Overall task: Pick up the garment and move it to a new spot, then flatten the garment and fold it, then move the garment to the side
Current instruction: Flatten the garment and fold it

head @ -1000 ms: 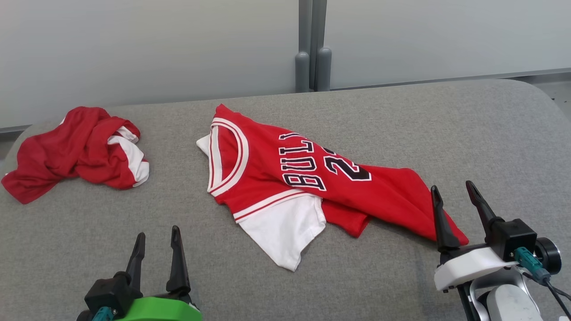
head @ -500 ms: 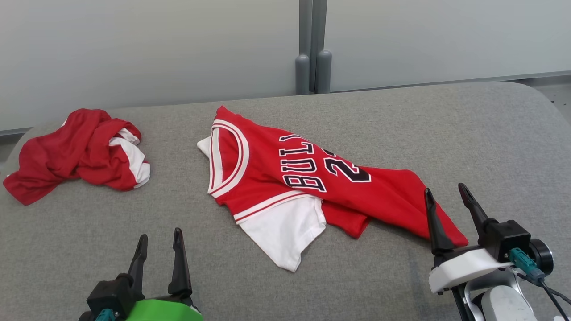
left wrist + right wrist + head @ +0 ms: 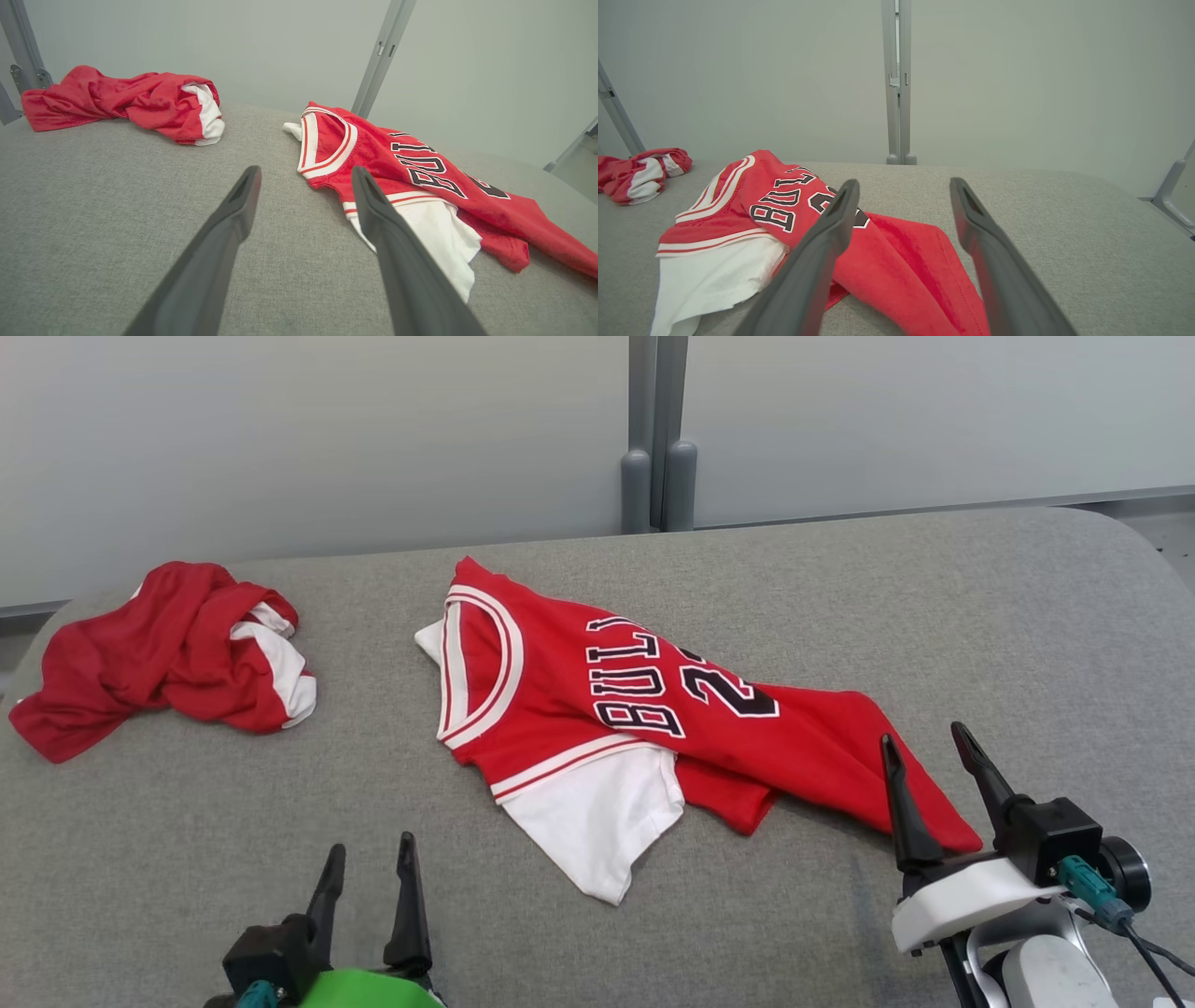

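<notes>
Right end effector (image 3: 921, 735), released and empty, hovers at the hem of the red Bulls jersey (image 3: 560, 709); left end effector (image 3: 372, 842), also released, sits short of its white sleeve.

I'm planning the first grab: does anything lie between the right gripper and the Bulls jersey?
Nothing visible does. The right gripper, jaws open, hangs by the hem corner of the jersey, with grey cushion around it. The crumpled red garment lies far off to the left.
</notes>
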You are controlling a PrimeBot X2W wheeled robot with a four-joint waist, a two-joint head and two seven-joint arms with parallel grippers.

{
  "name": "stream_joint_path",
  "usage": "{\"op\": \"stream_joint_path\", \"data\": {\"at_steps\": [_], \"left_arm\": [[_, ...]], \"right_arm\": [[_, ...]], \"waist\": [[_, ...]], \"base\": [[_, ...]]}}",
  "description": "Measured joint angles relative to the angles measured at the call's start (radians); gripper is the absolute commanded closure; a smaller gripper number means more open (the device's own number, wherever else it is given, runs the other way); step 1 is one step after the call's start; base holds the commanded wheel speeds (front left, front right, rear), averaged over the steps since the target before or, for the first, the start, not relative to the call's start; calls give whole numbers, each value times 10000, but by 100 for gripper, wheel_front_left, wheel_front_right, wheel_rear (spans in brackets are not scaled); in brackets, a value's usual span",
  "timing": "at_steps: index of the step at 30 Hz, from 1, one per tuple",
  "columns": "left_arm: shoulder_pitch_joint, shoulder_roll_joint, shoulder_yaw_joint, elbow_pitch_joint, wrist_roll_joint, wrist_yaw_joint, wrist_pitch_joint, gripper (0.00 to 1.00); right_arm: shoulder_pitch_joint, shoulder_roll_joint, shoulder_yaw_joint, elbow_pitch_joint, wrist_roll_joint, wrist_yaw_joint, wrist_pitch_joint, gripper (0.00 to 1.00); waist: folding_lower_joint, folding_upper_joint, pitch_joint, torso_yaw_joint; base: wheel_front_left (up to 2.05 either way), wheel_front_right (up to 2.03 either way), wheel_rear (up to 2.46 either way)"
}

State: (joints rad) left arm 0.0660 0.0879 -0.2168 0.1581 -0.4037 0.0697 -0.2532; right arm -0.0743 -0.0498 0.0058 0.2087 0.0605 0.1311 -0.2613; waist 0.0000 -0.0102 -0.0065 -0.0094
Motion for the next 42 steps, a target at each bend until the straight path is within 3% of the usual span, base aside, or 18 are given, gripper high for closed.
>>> {"op": "stream_joint_path", "data": {"at_steps": [7, 18, 33, 34, 35, 36, 37, 40, 42], "left_arm": [[-91, -238, -596, 489, -640, -159, 803, 0], [-1183, -385, -2750, 2010, -2138, -523, 1875, 0], [-2724, -397, -3866, 3777, -3747, 357, 1768, 0], [-2826, -401, -3933, 3912, -3860, 453, 1772, 3], [-2930, -405, -4000, 4019, -3958, 548, 1772, 19], [-3057, -407, -4090, 4167, -3960, 665, 1779, 25], [-3182, -408, -4192, 4309, -3960, 777, 1806, 55], [-3480, -368, -4470, 4614, -3967, 982, 1795, 100], [-3606, -376, -4661, 4673, -4067, 993, 1708, 100]], "right_arm": [[1, 2, -104, 10, -40, 0, 4, 0], [-226, 2, -240, -54, -128, -2, 13, 0], [-545, 4, -297, -84, -176, 0, -2, 0], [-552, 2, -297, -84, -178, 0, -2, 0], [-561, 2, -297, -84, -180, 0, -2, 0], [-578, 2, -295, -82, -190, 0, -2, 0], [-598, 4, -295, -84, -190, -2, -2, 0], [-615, 4, -307, -86, -194, 0, -4, 0], [-616, 4, -359, -84, -201, 0, -4, 0]], "waist": [[0, 0, 146, -81], [0, 0, 782, -463], [0, 0, 1402, -1052], [0, 0, 1421, -1085], [0, 0, 1437, -1115], [0, 0, 1448, -1144], [0, 0, 1457, -1172], [0, 0, 1473, -1237], [0, 0, 1477, -1251]], "base": [[0, 0, 0], [0, 0, 0], [0, 0, 0], [0, 0, 0], [0, 0, 0], [0, 0, 0], [0, 0, 0], [0, 0, 0], [0, 0, 0]]}}
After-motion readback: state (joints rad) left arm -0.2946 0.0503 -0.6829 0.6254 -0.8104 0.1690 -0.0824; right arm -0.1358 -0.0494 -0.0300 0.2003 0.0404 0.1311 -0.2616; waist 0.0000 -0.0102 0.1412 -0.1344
